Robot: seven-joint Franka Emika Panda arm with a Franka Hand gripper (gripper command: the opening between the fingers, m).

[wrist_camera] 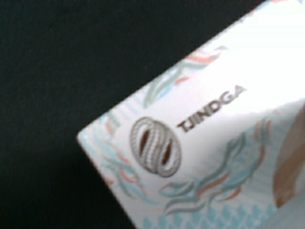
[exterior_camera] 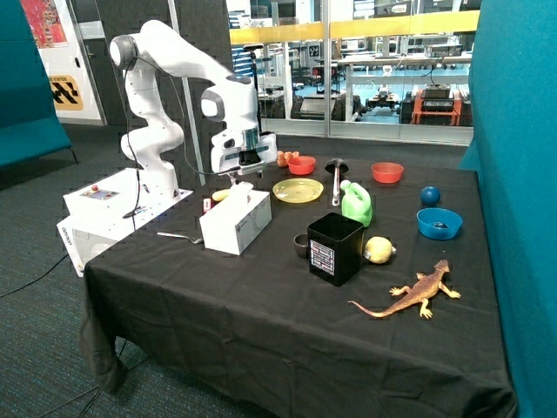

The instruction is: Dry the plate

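You are at the very start of drying: your gripper (exterior_camera: 240,177) hangs just above the top of the white tissue box (exterior_camera: 236,221), where a tissue pokes up from the opening. The wrist view is filled by the printed lid of that tissue box (wrist_camera: 205,143), with the word TJINDGA and a ring logo on it, and black tablecloth (wrist_camera: 71,62) past its corner. Neither view lets you see how the gripper stands or whether it has hold of a tissue, so I cannot tell.

The pale yellow plate (exterior_camera: 298,190) lies flat on the table beyond the tissue box, away from the camera, near it but not touching. Nothing rests on the plate, and no tissue or cloth is on or near it. Just behind the plate sits a small red bowl (exterior_camera: 301,164).

By my reading, nothing is done yet. You have to draw out a tissue, carry it to the plate and wipe its face.
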